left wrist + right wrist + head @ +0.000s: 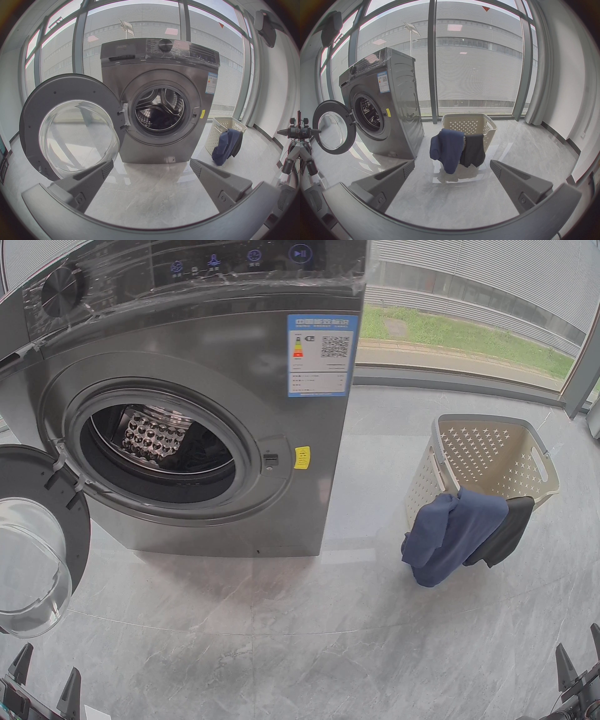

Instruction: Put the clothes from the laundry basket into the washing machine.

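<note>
The clothes lie straight ahead of the right claw point(450, 163) and well apart from it. A blue garment point(448, 148) and a dark garment point(472, 150) are draped side by side over the near rim of the laundry basket point(470, 116), on the side facing that claw. Both hang down the outside wall, so their long axis runs top to bottom, and the rim they fold over runs crosswise to the claw's line of approach. The blue one sits nearly dead centre between the fingers and the dark one just beside it.

The right arm is clearly the nearer. The left claw point(47, 674) instead faces the washing machine point(250, 365), whose door point(34, 552) is swung wide and whose drum mouth point(162, 440) is open ahead of it.

Both claws are spread and hold nothing. Each is drawn back close to the robot, fingers pointing forward. I judge the right one needs a long forward reach to the fold at the rim.
</note>
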Motion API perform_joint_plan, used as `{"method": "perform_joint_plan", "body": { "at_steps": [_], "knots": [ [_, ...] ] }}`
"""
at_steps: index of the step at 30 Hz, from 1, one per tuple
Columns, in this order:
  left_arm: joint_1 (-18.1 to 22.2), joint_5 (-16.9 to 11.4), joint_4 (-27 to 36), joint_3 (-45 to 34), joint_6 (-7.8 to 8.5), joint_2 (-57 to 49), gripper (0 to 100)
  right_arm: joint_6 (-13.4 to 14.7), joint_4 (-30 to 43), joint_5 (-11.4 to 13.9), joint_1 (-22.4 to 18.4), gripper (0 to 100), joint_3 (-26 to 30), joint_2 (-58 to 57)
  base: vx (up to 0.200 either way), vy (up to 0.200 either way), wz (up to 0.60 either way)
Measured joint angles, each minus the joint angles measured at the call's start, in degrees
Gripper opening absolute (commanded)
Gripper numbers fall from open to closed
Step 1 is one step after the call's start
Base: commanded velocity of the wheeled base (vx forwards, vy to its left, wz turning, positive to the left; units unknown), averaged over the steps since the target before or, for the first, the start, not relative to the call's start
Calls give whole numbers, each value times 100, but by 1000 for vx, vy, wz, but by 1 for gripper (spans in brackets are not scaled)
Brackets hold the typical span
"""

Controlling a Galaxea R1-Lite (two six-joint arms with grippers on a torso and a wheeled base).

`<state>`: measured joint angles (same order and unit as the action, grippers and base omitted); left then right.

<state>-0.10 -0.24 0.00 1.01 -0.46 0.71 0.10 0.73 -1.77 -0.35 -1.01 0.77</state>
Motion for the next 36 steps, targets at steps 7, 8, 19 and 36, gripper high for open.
{"method": "perform_joint_plan", "body": {
  "at_steps": [7, 8, 19, 36],
  "knots": [
    [0, 0, 0, 0, -5, 4, 100, 0, -2, 2, 2, 100, 0, 0, 0, -200, 0],
    [0, -2, 0, 0, -9, 4, 100, -2, -5, 0, 0, 100, 0, 0, 0, -200, 0],
    [0, 0, 0, 0, -24, 9, 100, 0, 2, 2, 0, 100, 0, 5, 0, -200, 0],
    [-1, 0, 2, 0, -13, 11, 100, -2, -5, 0, 0, 100, 0, 7, 0, -106, 0]
  ]
}}
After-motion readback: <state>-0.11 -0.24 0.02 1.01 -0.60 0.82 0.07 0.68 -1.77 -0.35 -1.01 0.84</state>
